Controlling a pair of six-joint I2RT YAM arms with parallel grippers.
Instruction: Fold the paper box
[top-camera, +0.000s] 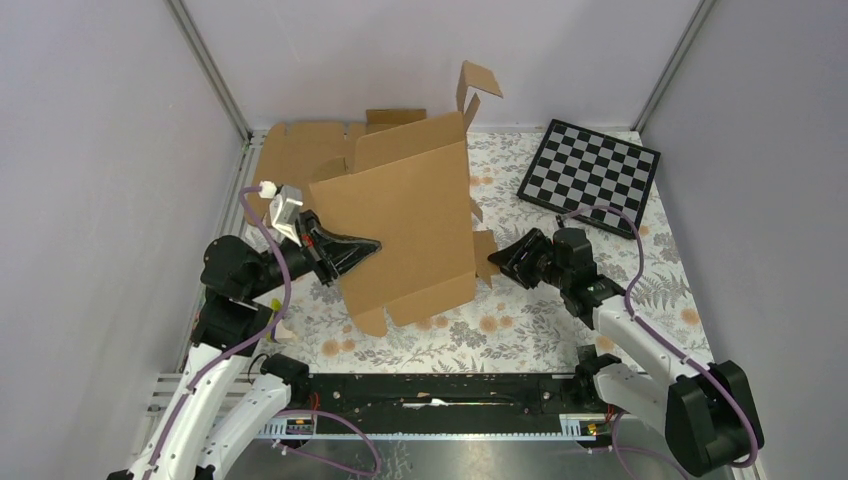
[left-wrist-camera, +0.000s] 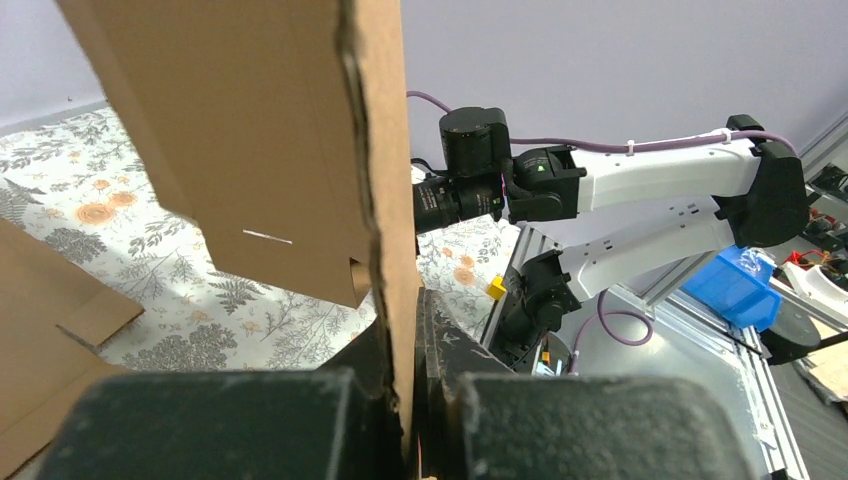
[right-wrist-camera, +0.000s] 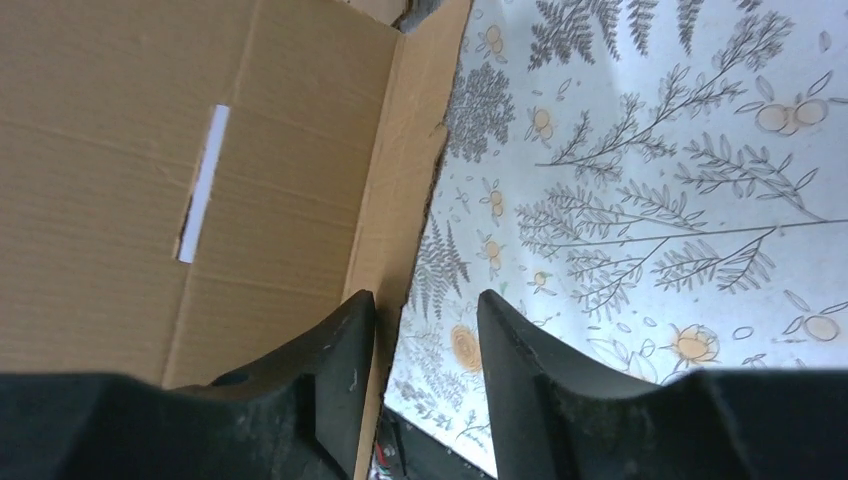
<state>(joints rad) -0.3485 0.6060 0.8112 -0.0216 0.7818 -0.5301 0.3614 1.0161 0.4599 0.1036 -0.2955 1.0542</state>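
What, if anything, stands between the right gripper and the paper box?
Nothing visible does. The right gripper is open at the edge of the paper box, beside its side flap. The box and the floral tablecloth show past its fingers.

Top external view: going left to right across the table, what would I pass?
left gripper, clamped on the box's left edge → paper box → right gripper → checkerboard

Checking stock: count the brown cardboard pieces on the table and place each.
2. The paper box is held up at a tilt mid-table, pinched by the left gripper; a flat cardboard sheet lies at the back left, partly behind it. Others may be hidden there.
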